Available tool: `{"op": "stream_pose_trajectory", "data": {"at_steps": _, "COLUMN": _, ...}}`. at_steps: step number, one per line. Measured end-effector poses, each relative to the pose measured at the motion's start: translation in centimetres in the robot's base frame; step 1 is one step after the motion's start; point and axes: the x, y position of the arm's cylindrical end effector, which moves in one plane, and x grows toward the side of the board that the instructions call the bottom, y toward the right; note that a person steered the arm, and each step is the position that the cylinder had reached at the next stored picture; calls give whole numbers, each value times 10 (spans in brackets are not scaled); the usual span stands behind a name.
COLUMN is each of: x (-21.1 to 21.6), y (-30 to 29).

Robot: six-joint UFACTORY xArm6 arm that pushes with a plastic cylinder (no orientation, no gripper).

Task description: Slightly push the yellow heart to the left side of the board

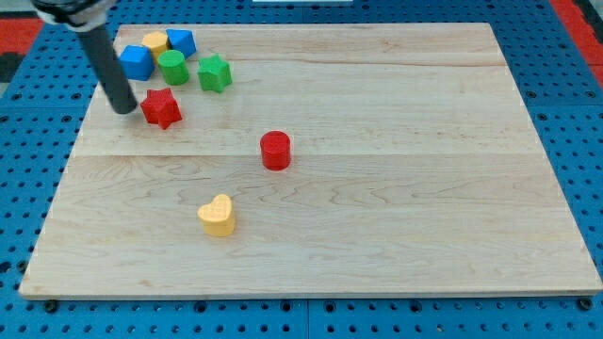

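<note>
The yellow heart [218, 215] lies alone on the wooden board [396, 188], low and left of the middle. My tip [124, 107] rests on the board near the view's top left, just left of the red star [162, 107] and far up and left of the heart. The rod leans up to the view's top left corner.
A cluster sits at the top left: a blue block [137, 62], a yellow block [155, 42], a second blue block [180, 41], a green cylinder [172, 67] and a green star [215, 72]. A red cylinder [275, 150] stands near the middle.
</note>
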Motion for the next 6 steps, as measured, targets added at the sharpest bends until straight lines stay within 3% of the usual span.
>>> {"op": "stream_pose_trajectory", "data": {"at_steps": 2, "x": 1, "y": 152}}
{"op": "stream_pose_trajectory", "data": {"at_steps": 3, "x": 1, "y": 174}}
{"op": "stream_pose_trajectory", "data": {"at_steps": 4, "x": 0, "y": 169}}
{"op": "stream_pose_trajectory", "data": {"at_steps": 6, "x": 3, "y": 90}}
